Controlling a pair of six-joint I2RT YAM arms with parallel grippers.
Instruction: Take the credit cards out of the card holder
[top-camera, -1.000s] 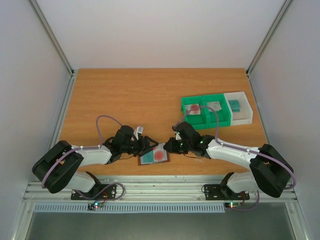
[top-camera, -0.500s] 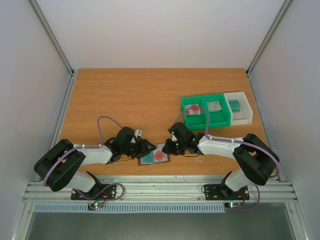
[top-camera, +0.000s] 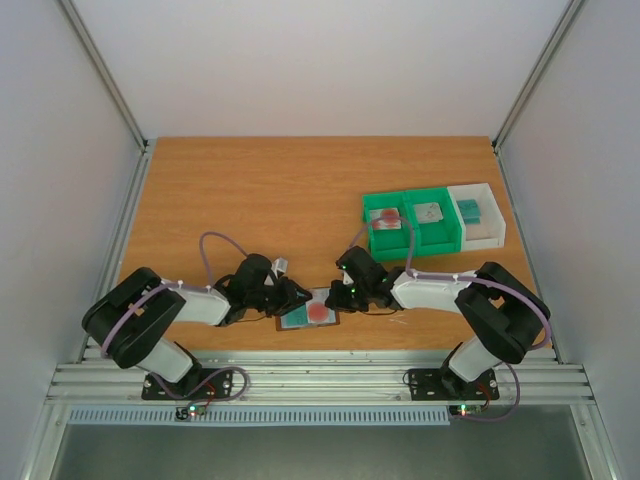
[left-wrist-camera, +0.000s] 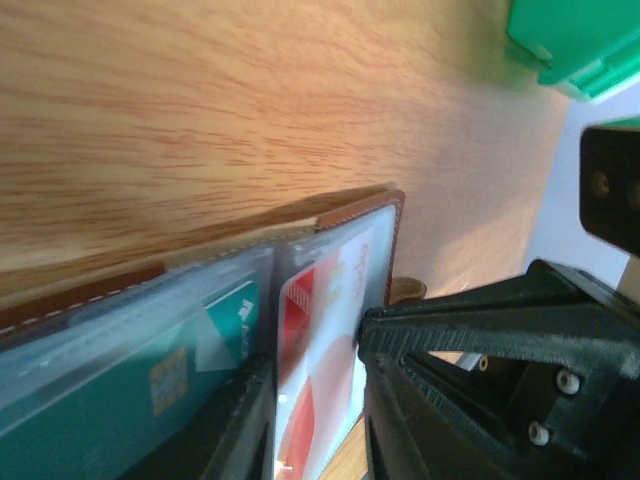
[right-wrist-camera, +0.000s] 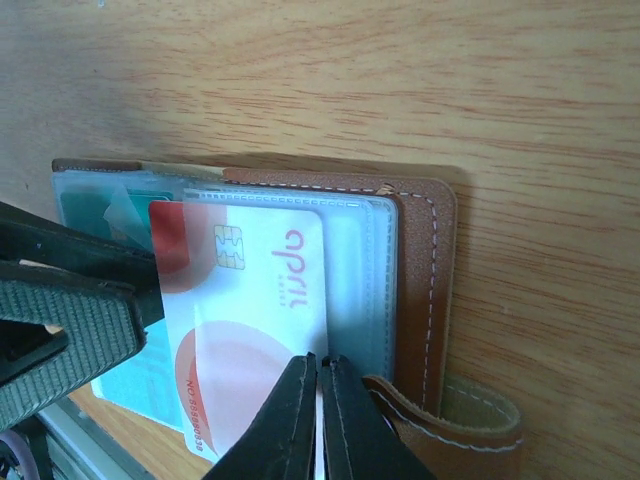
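The card holder (right-wrist-camera: 428, 250) lies open and flat on the bench (top-camera: 260, 190), with the pale pink card (right-wrist-camera: 260, 300) partly out of its right-hand clear pocket and the teal card (left-wrist-camera: 170, 350) in the pocket to the left. At the holder's right side the right end effector (right-wrist-camera: 318, 390) has its jaws pressed together on the pink card's corner. Over the holder's middle the left end effector (left-wrist-camera: 312, 370) stands part-way open, with nothing clearly held. As I judge it, the right should pin the holder firmly before the left draws the card out flat and slowly, in line with the pocket's mouth, so the thin card neither slips nor drags the holder.
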